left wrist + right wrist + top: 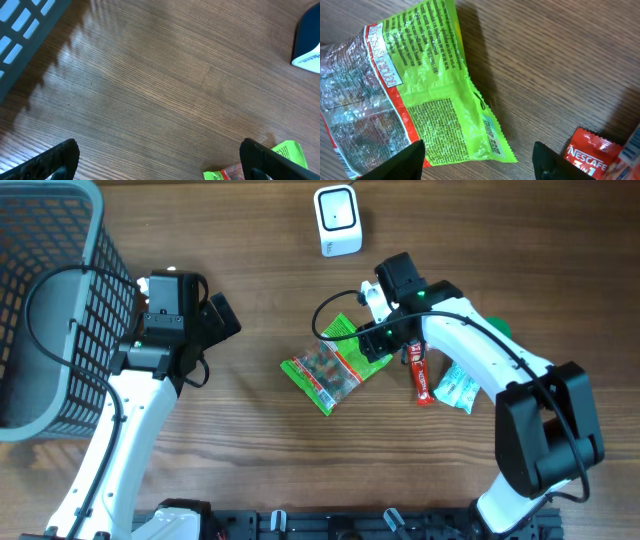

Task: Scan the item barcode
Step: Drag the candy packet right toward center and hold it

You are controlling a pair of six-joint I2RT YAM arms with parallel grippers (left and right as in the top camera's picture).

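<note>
I am hovering my right gripper (480, 161), jaws apart and empty, over the green snack packet (420, 90) lying on the table (250, 260), its barcode seemingly not yet shown to the white scanner (337, 220), while my left gripper (160, 161) is idling wide open.

Bright even light, soft shadows, glare on packet (415, 90)

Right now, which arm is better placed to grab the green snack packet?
Right. The right gripper hangs open over the green snack packet; the left gripper is over bare table, farther off.
</note>
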